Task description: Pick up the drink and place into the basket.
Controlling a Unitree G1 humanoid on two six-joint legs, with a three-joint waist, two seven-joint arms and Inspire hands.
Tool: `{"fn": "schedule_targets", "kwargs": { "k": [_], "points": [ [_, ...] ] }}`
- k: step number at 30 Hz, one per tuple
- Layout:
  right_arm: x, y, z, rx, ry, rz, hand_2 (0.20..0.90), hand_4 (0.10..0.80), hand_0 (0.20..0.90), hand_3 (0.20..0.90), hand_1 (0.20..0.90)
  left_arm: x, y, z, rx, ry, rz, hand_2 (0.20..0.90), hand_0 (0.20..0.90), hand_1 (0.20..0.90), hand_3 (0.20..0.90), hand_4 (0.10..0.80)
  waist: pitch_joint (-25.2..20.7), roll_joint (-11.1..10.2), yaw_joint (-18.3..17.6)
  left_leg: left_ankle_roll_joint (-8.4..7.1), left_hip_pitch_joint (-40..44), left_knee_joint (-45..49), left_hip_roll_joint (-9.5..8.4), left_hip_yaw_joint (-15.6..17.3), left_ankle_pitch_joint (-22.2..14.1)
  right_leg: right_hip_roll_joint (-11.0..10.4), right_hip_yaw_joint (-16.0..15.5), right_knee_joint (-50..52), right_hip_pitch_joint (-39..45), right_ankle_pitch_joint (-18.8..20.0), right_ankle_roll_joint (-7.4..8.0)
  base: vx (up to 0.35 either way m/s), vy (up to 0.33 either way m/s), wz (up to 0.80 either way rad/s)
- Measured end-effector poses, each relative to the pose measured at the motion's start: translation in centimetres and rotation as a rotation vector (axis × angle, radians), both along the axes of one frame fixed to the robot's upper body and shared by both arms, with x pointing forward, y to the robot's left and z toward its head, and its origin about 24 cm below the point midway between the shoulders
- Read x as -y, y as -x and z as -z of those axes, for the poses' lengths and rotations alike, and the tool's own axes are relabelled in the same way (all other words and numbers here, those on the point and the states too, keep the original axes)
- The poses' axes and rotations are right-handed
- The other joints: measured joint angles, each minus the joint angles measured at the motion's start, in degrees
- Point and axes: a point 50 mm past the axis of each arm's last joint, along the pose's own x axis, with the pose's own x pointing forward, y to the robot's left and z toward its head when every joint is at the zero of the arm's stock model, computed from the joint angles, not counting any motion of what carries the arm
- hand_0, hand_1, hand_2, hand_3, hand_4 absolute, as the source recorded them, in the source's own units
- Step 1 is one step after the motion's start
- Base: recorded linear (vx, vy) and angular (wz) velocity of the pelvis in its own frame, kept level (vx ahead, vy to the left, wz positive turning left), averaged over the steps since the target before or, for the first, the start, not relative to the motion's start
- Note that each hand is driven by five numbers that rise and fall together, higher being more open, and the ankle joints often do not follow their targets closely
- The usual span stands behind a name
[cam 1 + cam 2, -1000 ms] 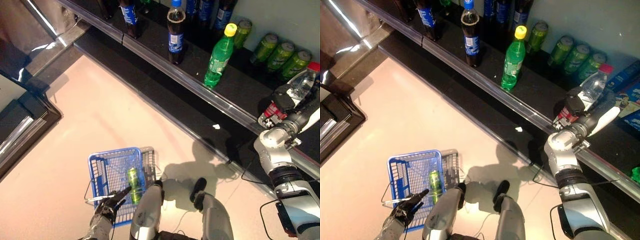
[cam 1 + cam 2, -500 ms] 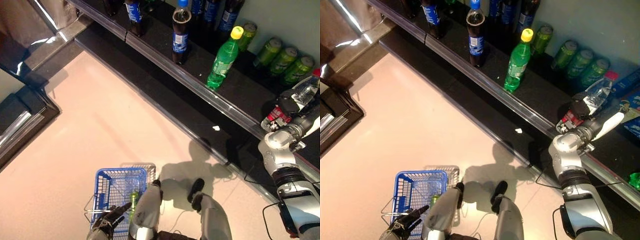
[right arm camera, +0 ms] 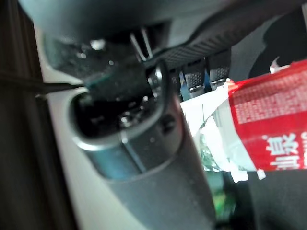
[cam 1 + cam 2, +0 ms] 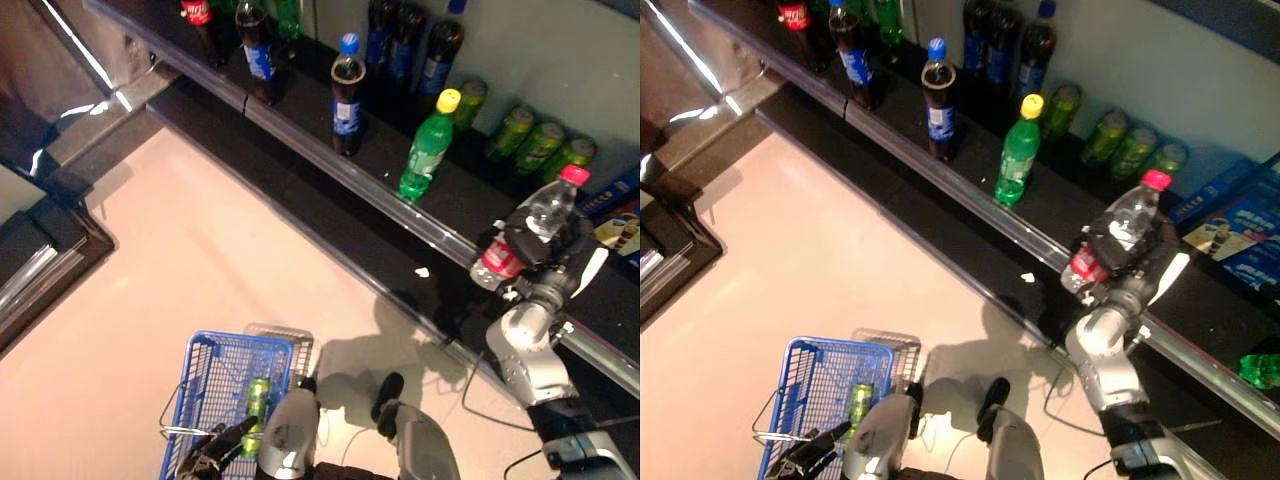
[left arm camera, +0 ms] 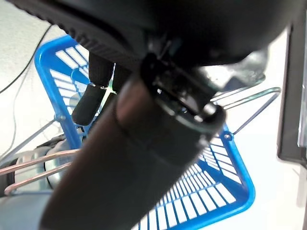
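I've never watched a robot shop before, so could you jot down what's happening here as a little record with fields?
Setting: shop floor beside a low dark shelf of drinks
Right hand: curled round a clear water bottle with a red label and pink cap, held over the shelf's edge
Left hand: holding the wire handle of the blue basket
Already in basket: two green cans
On shelf: green bottle, dark cola bottles, green cans
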Motion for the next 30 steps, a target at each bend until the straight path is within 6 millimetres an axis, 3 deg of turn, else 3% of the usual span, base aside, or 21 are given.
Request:
{"fn": "schedule_targets", "kwargs": {
  "k": [11, 18, 22, 30],
  "points": [
    [-3.2, 1.9, -4.0, 0.193, 0.038, -0.287, 0.300, 0.100, 0.300, 0.200, 0.300, -0.7, 2.4, -0.6, 0.001, -0.024, 0.016, 0.300, 0.300, 0.300, 0.200, 0.100, -2.97, -2.42, -0.33, -0.12, 4.67, -3.75, 0.14, 1.56, 0.89, 0.28, 0.91, -1.05, 2.76, -0.09, 0.15, -0.007, 0.049, -0.05],
    [-5.4, 3.0, -3.0, 0.158, 0.010, -0.547, 0.300, 0.100, 0.300, 0.200, 0.300, -0.5, 3.3, -1.2, 0.009, -0.027, 0.094, 0.300, 0.300, 0.300, 0.200, 0.100, -4.82, -1.85, -0.67, -0.18, 4.73, -4.44, 0.00, 1.54, 1.56, 0.06, 0.93, -0.84, 2.77, 0.00, 0.06, -0.059, 0.045, 0.00],
    [-7.6, 3.5, -1.8, 0.111, -0.044, -0.727, 0.300, 0.100, 0.300, 0.200, 0.300, -0.3, 3.5, -1.9, 0.032, -0.024, 0.130, 0.300, 0.300, 0.300, 0.200, 0.100, -5.20, -1.28, -0.95, -0.27, 4.51, -4.70, -0.05, 1.38, 1.84, -0.10, 0.92, -0.34, 2.33, 0.01, -0.04, -0.074, 0.048, 0.00],
    [-10.9, 4.4, -0.6, 0.046, -0.072, -0.948, 0.300, 0.100, 0.300, 0.200, 0.300, 0.0, 1.1, -3.8, 0.165, -0.011, 0.156, 0.300, 0.300, 0.300, 0.200, 0.100, -5.76, -0.43, 1.84, -0.68, 3.15, -6.39, -0.60, -0.10, 3.87, -0.86, 0.48, 0.65, 0.77, -0.36, -0.30, -0.058, 0.015, 0.14]
  ]
}}
